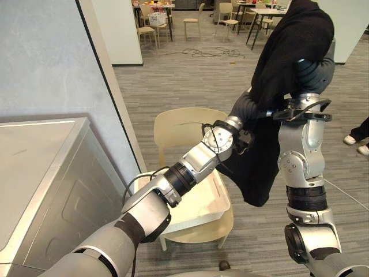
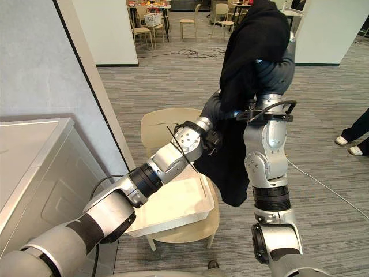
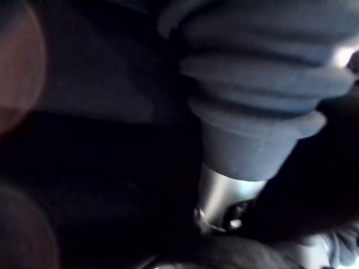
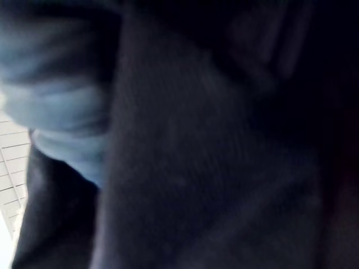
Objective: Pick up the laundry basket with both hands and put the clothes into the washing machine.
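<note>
Evidently one garment (image 1: 288, 40) hides left robot hand (image 1: 245, 108) and right robot hand (image 1: 314, 74); grips unclear.

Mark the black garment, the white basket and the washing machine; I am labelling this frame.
black garment (image 1: 262, 173), left eye view, on its hanging lower part.
white basket (image 1: 202, 203), left eye view, on its bare inner floor.
washing machine (image 1: 34, 150), left eye view, on its top panel.
</note>
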